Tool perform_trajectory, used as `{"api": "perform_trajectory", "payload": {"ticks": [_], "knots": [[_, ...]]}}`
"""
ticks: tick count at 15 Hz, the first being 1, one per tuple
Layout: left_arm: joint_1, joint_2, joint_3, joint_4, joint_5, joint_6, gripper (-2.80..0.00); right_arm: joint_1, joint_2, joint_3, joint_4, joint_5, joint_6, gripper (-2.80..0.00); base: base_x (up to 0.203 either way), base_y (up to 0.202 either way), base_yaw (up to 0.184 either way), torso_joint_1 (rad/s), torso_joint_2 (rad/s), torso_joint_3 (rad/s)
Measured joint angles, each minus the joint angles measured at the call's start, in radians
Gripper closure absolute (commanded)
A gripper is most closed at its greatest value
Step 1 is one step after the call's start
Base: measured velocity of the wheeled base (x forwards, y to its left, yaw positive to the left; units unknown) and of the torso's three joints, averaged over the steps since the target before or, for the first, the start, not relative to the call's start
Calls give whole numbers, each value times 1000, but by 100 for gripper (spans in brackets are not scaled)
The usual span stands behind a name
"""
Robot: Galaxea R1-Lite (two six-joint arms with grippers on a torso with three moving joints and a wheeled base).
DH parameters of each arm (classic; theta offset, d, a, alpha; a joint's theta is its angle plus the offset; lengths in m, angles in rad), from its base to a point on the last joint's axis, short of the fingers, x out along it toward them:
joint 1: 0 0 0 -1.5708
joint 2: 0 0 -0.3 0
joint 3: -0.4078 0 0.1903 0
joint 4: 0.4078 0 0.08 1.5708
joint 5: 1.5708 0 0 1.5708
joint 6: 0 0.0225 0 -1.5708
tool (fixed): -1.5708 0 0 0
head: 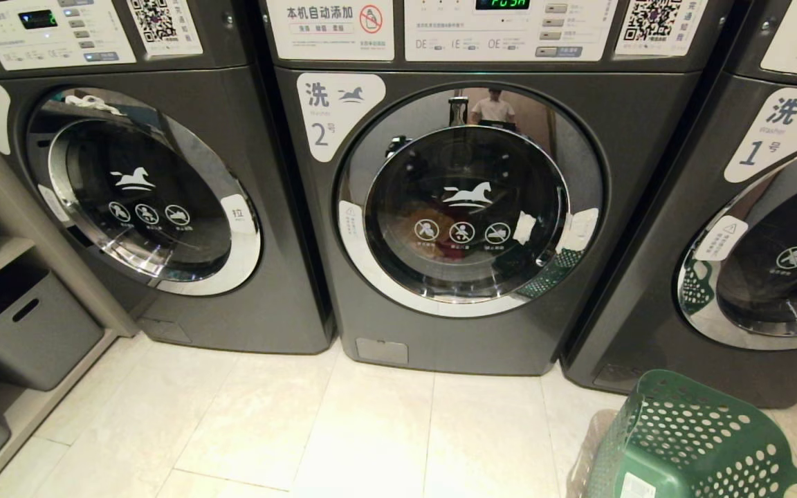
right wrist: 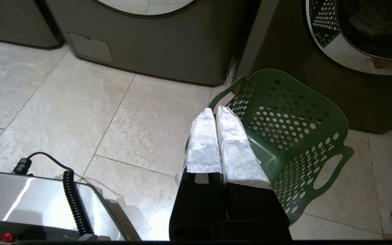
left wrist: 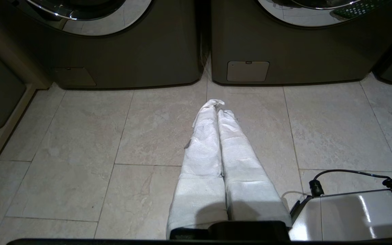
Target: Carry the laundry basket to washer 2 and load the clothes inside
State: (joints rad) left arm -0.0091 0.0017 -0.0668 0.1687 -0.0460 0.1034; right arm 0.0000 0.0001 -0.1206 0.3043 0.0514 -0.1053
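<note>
Washer 2 (head: 471,207) stands dead ahead with its round door closed, its white label showing "洗", a blue horse and the numeral 2, and a green "PUSH" lit on the panel above; the machines beside it read 3 on the left and 1 on the right. Behind the dark glass only a dim red-orange patch of the clothes (head: 440,238) can be made out. The laundry basket (right wrist: 291,136) sits empty on the tiled floor before washer 1, cut off by the head view's lower right corner, while the left gripper (left wrist: 220,105) and right gripper (right wrist: 214,110) hang above the floor, jaws pressed together on nothing.
</note>
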Motion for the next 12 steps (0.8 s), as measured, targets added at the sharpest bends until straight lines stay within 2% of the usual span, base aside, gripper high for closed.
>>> {"api": "perform_trajectory", "payload": {"ticks": [5,10,12], "knots": [[0,0,1,-2,0,2,0,0,0,0,0,-11,37,0,0,0,0,0,0,0],[0,-1,1,-2,-1,3,0,0,0,0,0,-12,38,0,0,0,0,0,0,0],[0,-1,1,-2,-1,5,0,0,0,-1,1,-12,38,0,106,0,-2,2,-3,0]]}}
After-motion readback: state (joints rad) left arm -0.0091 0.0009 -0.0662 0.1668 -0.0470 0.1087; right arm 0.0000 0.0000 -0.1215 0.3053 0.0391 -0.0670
